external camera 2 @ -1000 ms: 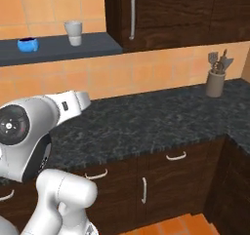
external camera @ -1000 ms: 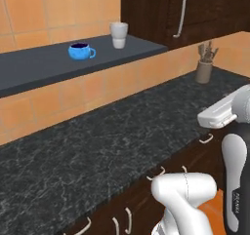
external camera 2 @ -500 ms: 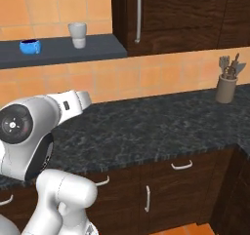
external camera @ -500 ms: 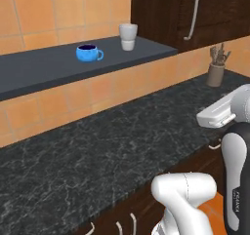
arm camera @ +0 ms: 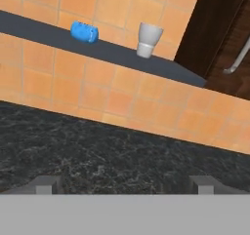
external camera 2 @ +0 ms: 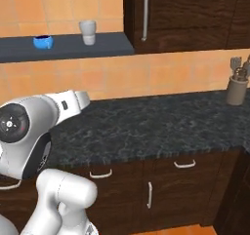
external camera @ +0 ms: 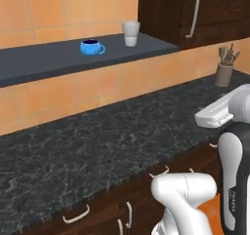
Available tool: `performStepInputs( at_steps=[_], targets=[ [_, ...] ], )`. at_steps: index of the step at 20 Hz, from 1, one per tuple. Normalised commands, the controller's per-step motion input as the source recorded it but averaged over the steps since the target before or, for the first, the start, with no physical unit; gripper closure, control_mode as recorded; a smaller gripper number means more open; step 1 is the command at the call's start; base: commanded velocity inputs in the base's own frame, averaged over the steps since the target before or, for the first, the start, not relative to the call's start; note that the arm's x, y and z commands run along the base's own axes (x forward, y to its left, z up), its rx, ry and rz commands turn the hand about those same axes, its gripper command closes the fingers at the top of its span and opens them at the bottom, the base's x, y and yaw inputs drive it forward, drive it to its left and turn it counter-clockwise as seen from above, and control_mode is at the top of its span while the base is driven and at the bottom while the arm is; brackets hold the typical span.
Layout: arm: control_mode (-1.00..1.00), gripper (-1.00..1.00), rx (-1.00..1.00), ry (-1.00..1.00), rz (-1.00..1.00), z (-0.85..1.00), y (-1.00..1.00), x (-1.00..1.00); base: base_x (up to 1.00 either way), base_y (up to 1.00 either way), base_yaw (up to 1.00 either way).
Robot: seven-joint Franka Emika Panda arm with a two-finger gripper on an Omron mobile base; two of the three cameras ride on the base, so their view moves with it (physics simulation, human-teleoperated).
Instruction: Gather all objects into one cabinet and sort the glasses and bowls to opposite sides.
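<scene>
Left base view: blue handled bowl [external camera: 91, 47] and pale tumbler [external camera: 130, 33] are still being left on the wall shelf [external camera: 44, 58]; cabinet [external camera: 205, 9] closed; end effector [arm camera: 124, 184] open, empty.

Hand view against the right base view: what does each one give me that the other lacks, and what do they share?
Hand view alone: the open tool, its tips low over the black counter. Right base view alone: the utensil holder and the drawers under the counter. Both: the blue handled bowl and grey tumbler on the wall shelf, and the closed cabinet with its bar handle.
</scene>
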Motion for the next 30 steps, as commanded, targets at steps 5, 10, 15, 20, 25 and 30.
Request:
performStepInputs(
  at_steps=[5, 10, 15, 20, 25, 30],
  targets=[
    [1.0, -1.0, 0.0, 0.0, 0.0, 0.0, 0.0, 0.0, -0.89, 0.0, 0.77],
    [1.0, -1.0, 0.0, 0.0, 0.0, 0.0, 0.0, 0.0, 0.29, 0.22, 0.39],
    [1.0, -1.0, 0.0, 0.0, 0.0, 0.0, 0.0, 0.0, 0.86, 0.06, 0.04],
    [1.0, -1.0, 0.0, 0.0, 0.0, 0.0, 0.0, 0.0, 0.44, 0.0, 0.0],
    [-1.0, -1.0, 0.0, 0.0, 0.0, 0.0, 0.0, 0.0, 0.06, 0.0, 0.0],
    [-1.0, -1.0, 0.02, 0.07, -0.04, 0.0, 0.0, 0.11, 0.0, 0.0, 0.0]
  ],
)
